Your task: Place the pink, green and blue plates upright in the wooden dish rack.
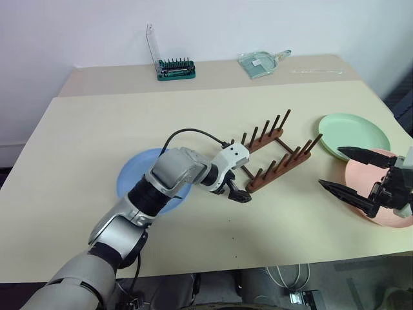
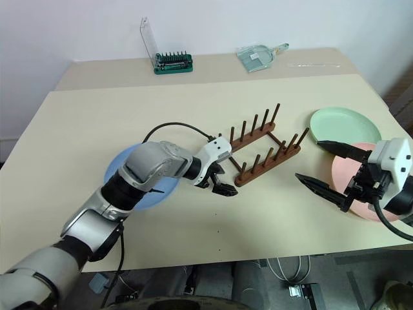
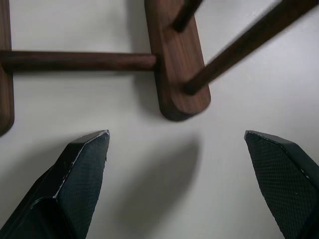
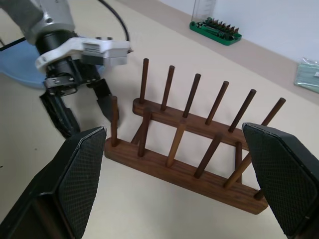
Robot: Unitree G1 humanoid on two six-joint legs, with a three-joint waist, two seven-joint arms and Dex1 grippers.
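Rack sits mid-table, empty, pegs up. We see the blue plate flat on the table to its left, partly under our left arm. Green plate lies flat to the rack's right, with the pink plate just beside it, nearer the table's front edge. Left gripper is wide open, empty, angled down at the rack's near end. Right gripper is wide open, empty, above the pink plate. Bit tray and a clear dustpan lie along the table's far side.
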